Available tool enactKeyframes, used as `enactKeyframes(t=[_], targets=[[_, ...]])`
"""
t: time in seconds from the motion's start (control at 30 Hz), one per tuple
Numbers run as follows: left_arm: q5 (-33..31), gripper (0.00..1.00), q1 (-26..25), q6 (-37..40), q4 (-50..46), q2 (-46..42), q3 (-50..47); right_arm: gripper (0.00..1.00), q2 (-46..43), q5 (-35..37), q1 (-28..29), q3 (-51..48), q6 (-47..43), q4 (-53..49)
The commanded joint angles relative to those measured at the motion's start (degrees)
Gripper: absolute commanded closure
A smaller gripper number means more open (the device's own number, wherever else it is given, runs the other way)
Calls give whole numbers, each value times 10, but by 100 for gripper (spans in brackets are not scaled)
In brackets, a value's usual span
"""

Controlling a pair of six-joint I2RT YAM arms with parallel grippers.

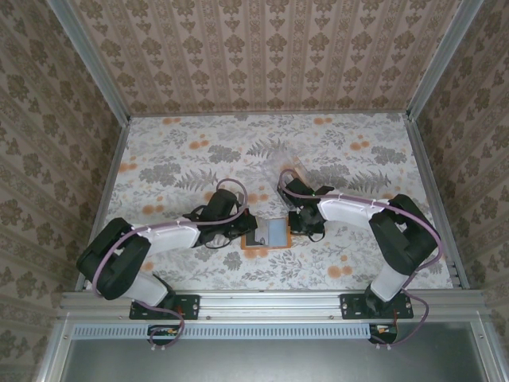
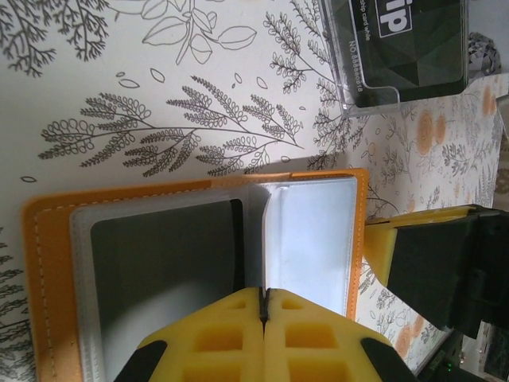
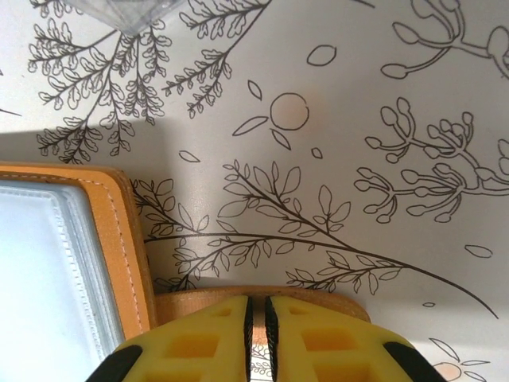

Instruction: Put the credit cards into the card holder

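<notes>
The orange card holder lies open on the floral cloth between the two arms. In the left wrist view its left clear sleeve holds a dark credit card, and pale clear sleeves lie on the right side. My left gripper is shut at a clear sleeve near the holder's middle. My right gripper has its jaws almost together, with nothing between them. Its tips are over a tan-orange flap beside the holder's stitched edge. I cannot tell whether they touch the flap.
A clear plastic box with dark cards inside stands just beyond the holder, and its corner shows in the right wrist view. Patterned walls enclose the table on three sides, with a metal rail along the near edge.
</notes>
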Motion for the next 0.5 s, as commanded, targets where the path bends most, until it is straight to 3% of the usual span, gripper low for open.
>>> enactKeyframes(t=[0.0,0.47], targets=[[-11,100,-6,1,23,11,-11,83,11,-4,-1,-27,6,8],[-38,100,-31,-17,90,39,-27,83,12,-22,3,-50,18,47]])
